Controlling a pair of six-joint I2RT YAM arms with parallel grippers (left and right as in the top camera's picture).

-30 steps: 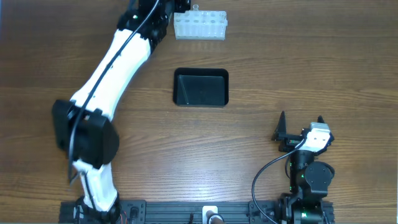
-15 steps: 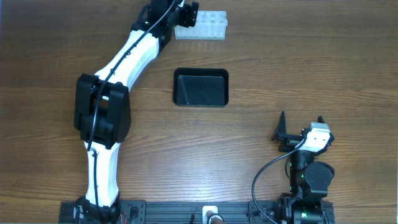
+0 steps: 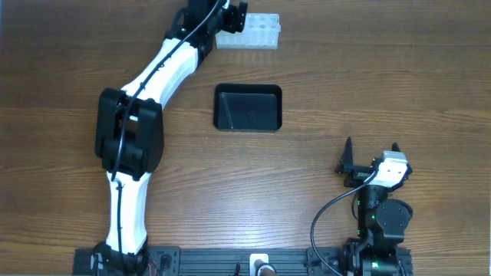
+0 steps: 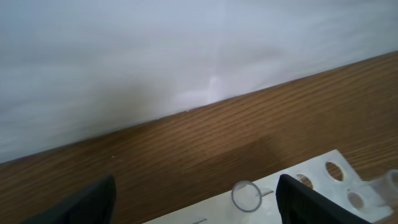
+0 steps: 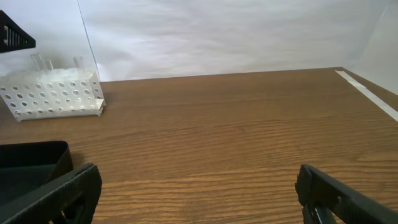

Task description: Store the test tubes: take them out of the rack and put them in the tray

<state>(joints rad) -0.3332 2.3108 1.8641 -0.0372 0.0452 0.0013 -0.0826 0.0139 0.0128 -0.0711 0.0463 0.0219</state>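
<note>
A white perforated rack (image 3: 257,34) stands at the table's 12 o'clock, with clear tubes (image 4: 247,196) upright in it. A black rectangular tray (image 3: 248,111) lies near, at the rack's 6 o'clock.

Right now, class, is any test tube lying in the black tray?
No, the tray shows a bare black floor in the top view.
</note>
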